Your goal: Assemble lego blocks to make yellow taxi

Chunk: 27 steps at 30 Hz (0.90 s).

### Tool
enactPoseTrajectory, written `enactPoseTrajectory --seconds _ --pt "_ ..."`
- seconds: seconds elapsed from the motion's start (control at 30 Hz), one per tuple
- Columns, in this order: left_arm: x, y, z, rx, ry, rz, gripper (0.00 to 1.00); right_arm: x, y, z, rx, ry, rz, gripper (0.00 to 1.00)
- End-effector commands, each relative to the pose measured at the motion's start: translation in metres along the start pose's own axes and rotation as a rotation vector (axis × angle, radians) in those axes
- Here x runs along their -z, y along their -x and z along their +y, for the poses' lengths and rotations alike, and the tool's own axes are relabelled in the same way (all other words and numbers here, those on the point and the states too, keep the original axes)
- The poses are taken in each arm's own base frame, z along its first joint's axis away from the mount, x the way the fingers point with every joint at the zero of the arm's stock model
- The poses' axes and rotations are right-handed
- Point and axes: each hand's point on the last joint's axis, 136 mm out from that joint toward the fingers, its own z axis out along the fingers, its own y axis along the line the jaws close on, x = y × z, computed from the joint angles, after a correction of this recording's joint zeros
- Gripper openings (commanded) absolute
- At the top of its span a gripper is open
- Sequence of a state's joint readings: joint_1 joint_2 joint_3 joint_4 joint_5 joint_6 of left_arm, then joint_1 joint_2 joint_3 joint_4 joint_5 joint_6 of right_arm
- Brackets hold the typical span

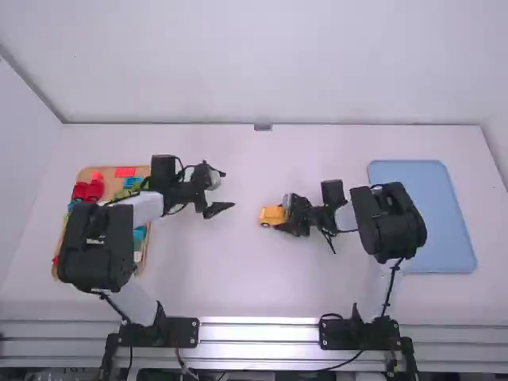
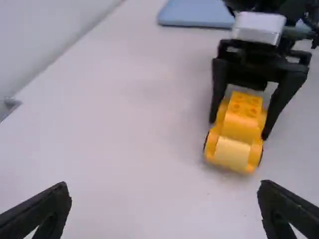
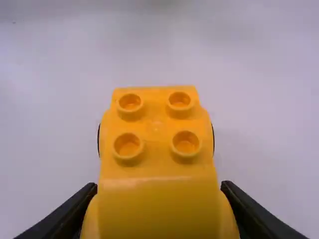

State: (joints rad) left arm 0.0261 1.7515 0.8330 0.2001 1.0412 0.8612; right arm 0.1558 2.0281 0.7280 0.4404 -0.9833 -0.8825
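Around the middle of the table in the high view, a yellow toy car stands with my right gripper shut on its right end. The right wrist view has the car up close, four round studs on top, its sides between the right gripper's fingertips. My left gripper is open over the table beside the block tray, nothing between its fingers; in the left wrist view the left gripper is spread wide. Farther off there, the yellow car sits between the other arm's fingers.
A wooden tray of red, green, blue and yellow blocks lies at the far left, partly under the left arm. At the right is a blue tray, partly behind the right arm.
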Motion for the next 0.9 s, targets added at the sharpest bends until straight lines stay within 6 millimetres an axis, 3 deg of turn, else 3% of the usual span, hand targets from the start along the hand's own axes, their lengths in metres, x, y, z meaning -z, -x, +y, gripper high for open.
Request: enactPoseTrajectory --seconds 0.0,0.17,0.2,0.23,0.27,0.33,0.53,0.7,0.77,0.87 --pt "0.004 0.004 -0.004 0.065 -0.016 -0.026 0.99 0.036 0.026 -0.037 -0.033 -0.155 0.010 0.58" --pt "0.002 -0.009 0.006 0.064 0.051 0.058 0.99 0.125 0.005 -0.075 -0.163 -0.468 0.229 0.54" --pt "0.002 -0.011 0.008 0.062 0.064 0.070 0.99 0.151 -0.003 -0.081 -0.199 -0.550 0.289 0.52" --pt "0.003 -0.014 0.011 0.059 0.078 0.084 0.99 0.178 -0.013 -0.084 -0.242 -0.630 0.349 0.52" --pt "0.003 -0.014 0.011 0.058 0.080 0.085 0.99 0.185 -0.015 -0.085 -0.251 -0.651 0.361 0.52" --pt "0.003 -0.012 0.013 0.047 0.088 0.081 0.99 0.236 -0.031 -0.087 -0.330 -0.785 0.423 0.52" --pt "0.005 -0.008 0.021 0.014 0.111 0.066 0.98 0.316 -0.053 -0.092 -0.450 -0.990 0.364 0.53" --pt "0.005 -0.008 0.021 0.009 0.114 0.064 0.99 0.351 -0.082 -0.099 -0.622 -1.114 0.249 0.56" --pt "0.004 -0.007 0.021 0.010 0.112 0.064 0.99 0.353 -0.096 -0.101 -0.678 -1.127 0.225 0.63" --pt "0.005 -0.008 0.021 0.012 0.112 0.065 0.99 0.349 -0.119 -0.103 -0.737 -1.123 0.216 0.64"
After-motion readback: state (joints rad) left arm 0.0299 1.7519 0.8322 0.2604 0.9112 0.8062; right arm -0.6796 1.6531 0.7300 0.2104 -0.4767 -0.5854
